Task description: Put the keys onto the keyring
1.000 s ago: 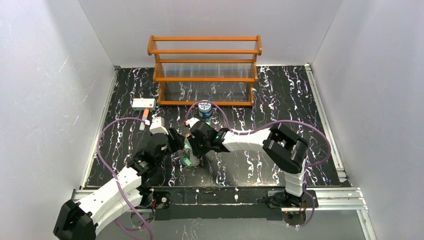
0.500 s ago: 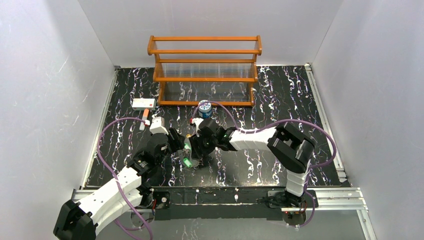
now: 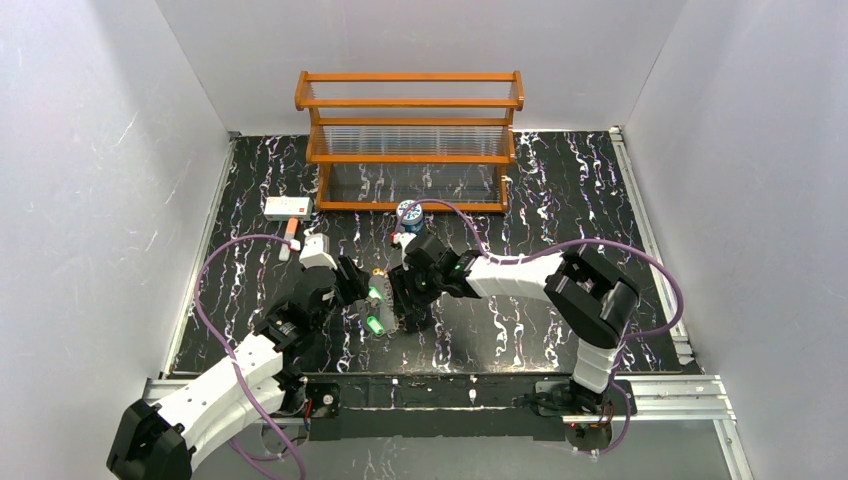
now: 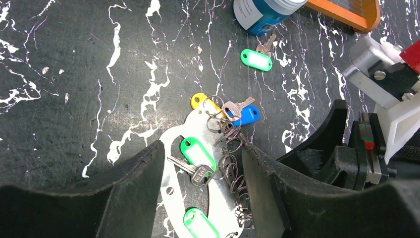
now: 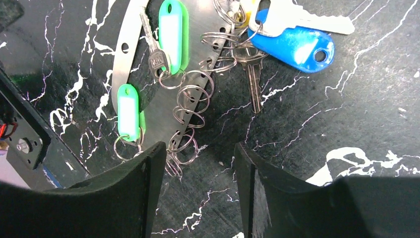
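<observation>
The keyring (image 4: 174,191) is a whitish oval plate flat on the mat, with several wire rings (image 4: 236,173) along one edge. Two green keys (image 4: 197,151) lie on it, and yellow (image 4: 202,101) and blue (image 4: 246,115) keys lie at its far end. Another green key (image 4: 256,59) lies apart by the can. My left gripper (image 4: 202,148) is open and is held up to the left of the keyring. My right gripper (image 5: 198,153) is open and empty, just over the mat beside the rings (image 5: 192,99). The right wrist view shows the keyring (image 5: 124,54), its green keys (image 5: 173,29) and the blue key (image 5: 297,47).
A blue-and-white can (image 3: 409,215) stands behind the keys, in front of a wooden rack (image 3: 408,140). A white box with a red mark (image 3: 288,207) lies at the back left. In the top view, both grippers (image 3: 358,290) (image 3: 410,318) meet mid-mat by a green key (image 3: 375,325).
My right arm has shifted to the right, and its gripper now sits a little right of the keyring. The left arm and the keys have not moved.
</observation>
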`<state>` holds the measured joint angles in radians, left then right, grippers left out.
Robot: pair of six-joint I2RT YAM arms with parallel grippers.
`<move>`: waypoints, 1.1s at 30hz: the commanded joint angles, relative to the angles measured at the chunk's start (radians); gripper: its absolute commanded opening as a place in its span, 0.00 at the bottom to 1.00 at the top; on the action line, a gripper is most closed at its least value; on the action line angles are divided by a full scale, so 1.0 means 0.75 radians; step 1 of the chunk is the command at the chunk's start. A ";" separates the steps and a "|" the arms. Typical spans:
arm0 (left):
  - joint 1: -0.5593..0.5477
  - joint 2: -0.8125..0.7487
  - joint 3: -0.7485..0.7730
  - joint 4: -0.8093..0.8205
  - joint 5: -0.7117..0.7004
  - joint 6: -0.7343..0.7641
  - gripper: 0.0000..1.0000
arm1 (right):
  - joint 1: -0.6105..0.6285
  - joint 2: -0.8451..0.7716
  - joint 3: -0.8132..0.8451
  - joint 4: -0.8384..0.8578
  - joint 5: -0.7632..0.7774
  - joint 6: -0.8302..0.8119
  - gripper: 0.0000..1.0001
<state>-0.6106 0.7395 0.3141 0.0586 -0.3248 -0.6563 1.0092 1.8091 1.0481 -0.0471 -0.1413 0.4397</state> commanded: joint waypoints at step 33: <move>0.006 0.031 -0.026 0.034 0.024 0.002 0.57 | 0.053 0.211 0.210 -0.109 0.044 -0.003 0.48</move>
<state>-0.6106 0.7734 0.3069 0.0742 -0.2996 -0.6552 1.0397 1.9217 1.1831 -0.0731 -0.1711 0.4648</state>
